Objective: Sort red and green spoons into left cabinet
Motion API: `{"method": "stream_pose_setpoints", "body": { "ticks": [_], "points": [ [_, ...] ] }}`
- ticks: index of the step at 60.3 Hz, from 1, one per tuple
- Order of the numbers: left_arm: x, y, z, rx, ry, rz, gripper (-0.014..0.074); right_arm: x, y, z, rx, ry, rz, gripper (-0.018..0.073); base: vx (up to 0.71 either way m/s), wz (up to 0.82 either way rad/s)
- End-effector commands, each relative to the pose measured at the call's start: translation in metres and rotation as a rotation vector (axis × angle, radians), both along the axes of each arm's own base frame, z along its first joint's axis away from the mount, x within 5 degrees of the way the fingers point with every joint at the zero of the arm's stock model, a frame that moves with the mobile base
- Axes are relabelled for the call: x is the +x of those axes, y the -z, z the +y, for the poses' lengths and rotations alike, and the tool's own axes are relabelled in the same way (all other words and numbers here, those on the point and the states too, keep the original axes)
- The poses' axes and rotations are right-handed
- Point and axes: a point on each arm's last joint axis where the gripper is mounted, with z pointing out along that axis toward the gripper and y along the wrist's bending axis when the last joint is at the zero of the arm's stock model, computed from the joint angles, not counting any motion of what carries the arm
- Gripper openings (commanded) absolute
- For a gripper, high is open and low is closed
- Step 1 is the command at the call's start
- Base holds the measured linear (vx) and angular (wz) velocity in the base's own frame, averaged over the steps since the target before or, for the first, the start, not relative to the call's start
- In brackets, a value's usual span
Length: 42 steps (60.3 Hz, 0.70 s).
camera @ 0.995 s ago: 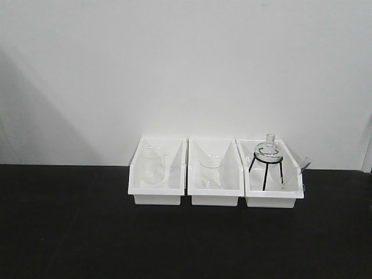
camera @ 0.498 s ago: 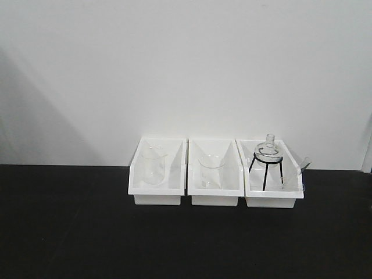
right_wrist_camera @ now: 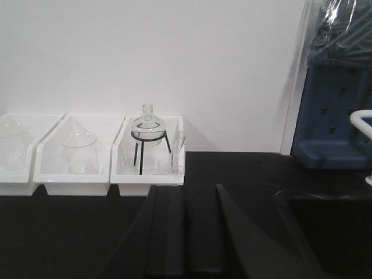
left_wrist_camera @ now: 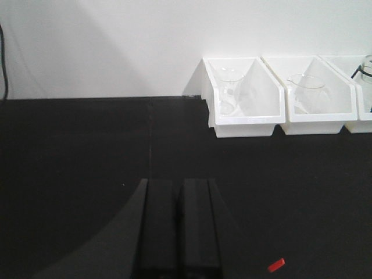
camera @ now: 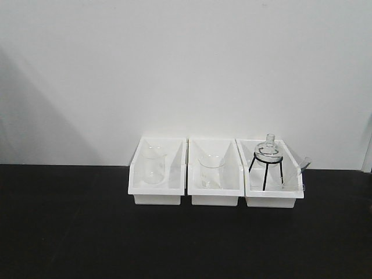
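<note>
Exterior front-facing view shows nothing moved over the last second, so sorting has likely not begun. On the black worktop (camera: 70,232) stand three white plastic bins (camera: 215,200) in a row. Two clear glass beakers (camera: 153,165) sit in the left and middle bins, and one round glass flask on a black wire tripod (camera: 268,157) in the right. Left pincer (left_wrist_camera: 177,226) and right pincer (right_wrist_camera: 185,232) are both closed and empty. One small red piece (left_wrist_camera: 276,265), perhaps the red spoon, lies near the left pincer; no green spoon shows.

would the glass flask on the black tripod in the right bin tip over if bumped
Probably top-heavy: the flask perches high on a thin-legged tripod, so a bump could topple it. It looks like clear glass, so likely fragile and slippery.
</note>
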Motion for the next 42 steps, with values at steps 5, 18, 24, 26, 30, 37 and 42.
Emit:
{"method": "stream_pose_setpoints", "body": {
  "ticks": [5, 18, 24, 26, 30, 37, 42],
  "points": [
    [0.0051, -0.0171, -0.0012, -0.033, 0.0, -0.101, 0.0024, 0.0045, -0.0158, 0.0019, 0.048, -0.018, -0.095, 0.0015, 0.0, 0.0],
    [0.0051, -0.0171, -0.0011, -0.029, 0.001, -0.102, 0.015, 0.0048, -0.0148, 0.0036, 0.133, -0.029, -0.089, 0.0134, 0.0, 0.0],
    [0.0051, -0.0168, -0.0012, -0.029, 0.001, -0.099, 0.0251, 0.0048, -0.0139, 0.0039, 0.147, -0.03, -0.079, 0.0243, 0.0, 0.0],
    [0.005, -0.0165, -0.0012, -0.028, 0.001, -0.096, 0.0283, 0.0048, -0.0137, 0.0039, 0.147, -0.03, -0.077, 0.0283, 0.0, 0.0],
    [0.0049, -0.0161, -0.0012, -0.027, 0.002, -0.091, 0.0355, 0.0047, -0.0134, 0.0038, 0.14, -0.03, -0.073, 0.0382, 0.0, 0.0],
    [0.0048, -0.0155, -0.0012, -0.026, 0.002, -0.085, 0.0462, 0.0047, -0.0133, 0.0038, 0.139, -0.03, -0.072, 0.0566, 0.0, 0.0],
    [0.0048, -0.0155, -0.0012, -0.026, 0.002, -0.085, 0.0508, 0.0048, -0.0148, 0.0038, 0.139, -0.03, -0.088, 0.0661, 0.0, 0.0]
  ]
}}
